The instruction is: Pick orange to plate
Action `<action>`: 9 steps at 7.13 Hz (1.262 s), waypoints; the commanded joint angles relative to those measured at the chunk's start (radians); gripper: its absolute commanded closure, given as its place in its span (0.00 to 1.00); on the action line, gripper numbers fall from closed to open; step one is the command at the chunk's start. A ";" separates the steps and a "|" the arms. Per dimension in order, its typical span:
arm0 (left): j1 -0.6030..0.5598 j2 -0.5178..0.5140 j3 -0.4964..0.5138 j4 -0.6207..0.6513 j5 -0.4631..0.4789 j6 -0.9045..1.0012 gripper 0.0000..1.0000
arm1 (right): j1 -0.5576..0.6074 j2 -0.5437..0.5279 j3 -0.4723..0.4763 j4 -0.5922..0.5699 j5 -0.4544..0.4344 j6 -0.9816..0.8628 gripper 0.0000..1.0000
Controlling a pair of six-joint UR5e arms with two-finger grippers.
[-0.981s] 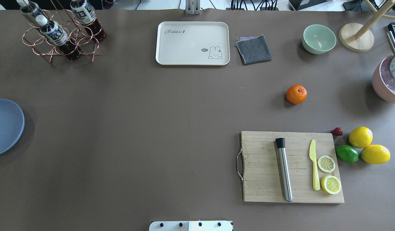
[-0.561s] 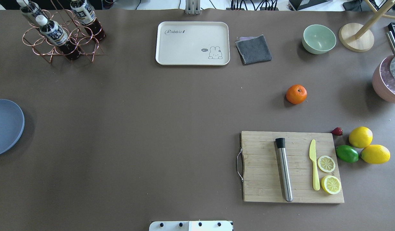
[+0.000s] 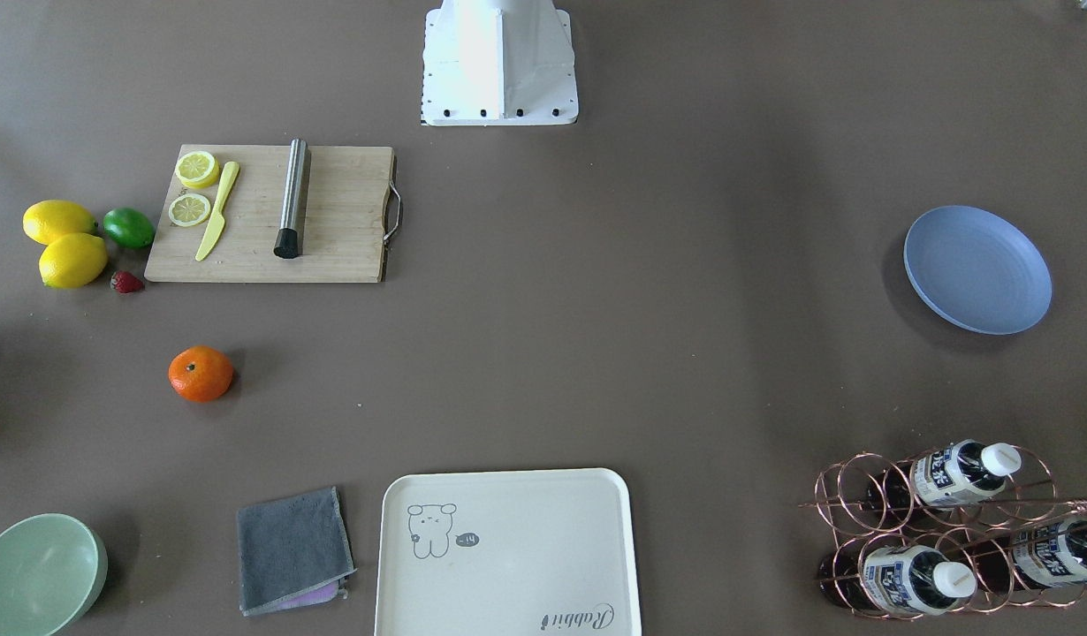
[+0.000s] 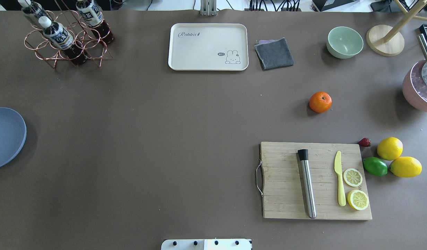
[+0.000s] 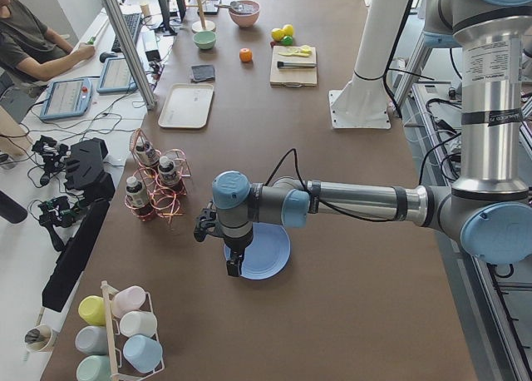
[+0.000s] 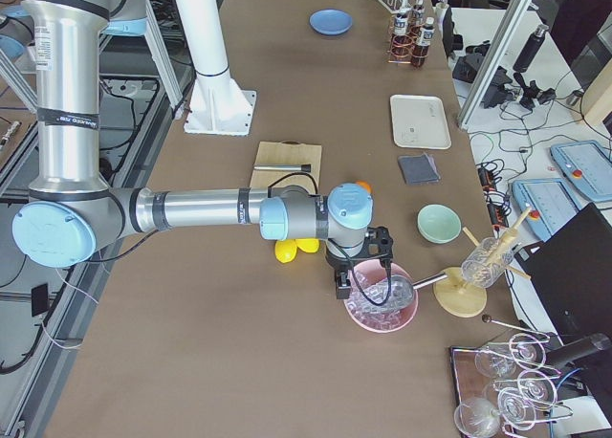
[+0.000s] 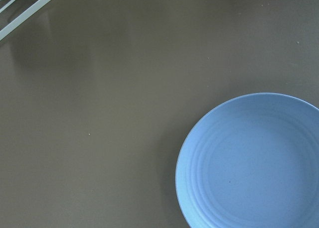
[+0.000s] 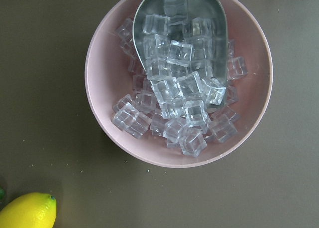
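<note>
1. Cutting board [image 4: 286,180] is seen nearest the robot's base in the overhead view, on the table's right half. A metal muddler [image 4: 307,184] and a yellow knife [image 4: 339,178] are laid on it.
2. Beyond the board, the orange [image 4: 320,101] is found alone on the brown table, well apart from the plate [image 4: 5,137]. The plate is cut by the overhead view's left edge but is shown whole in the front-facing view.
3. Farthest off, a cream tray [image 4: 208,47], a grey cloth [image 4: 274,53] and a mint bowl [image 4: 344,42] are lined up.
4. The left gripper [image 5: 235,266] is shown only by the left side view, over the plate's rim. The right gripper [image 6: 341,287] is shown only by the right side view, above a pink bowl [image 6: 381,314]. Jaws are wide open on both.
5. The plate's rings are revealed by the left wrist view alone, and the bowl's ice cubes [image 8: 174,88] by the right wrist view.
</note>
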 commanded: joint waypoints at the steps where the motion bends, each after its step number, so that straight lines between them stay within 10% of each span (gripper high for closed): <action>1: 0.002 0.003 -0.041 -0.003 -0.001 -0.001 0.02 | -0.001 -0.011 0.002 0.002 -0.032 0.010 0.00; 9: 0.006 0.041 -0.080 0.000 -0.102 0.000 0.02 | -0.001 -0.095 -0.002 0.083 -0.050 -0.006 0.00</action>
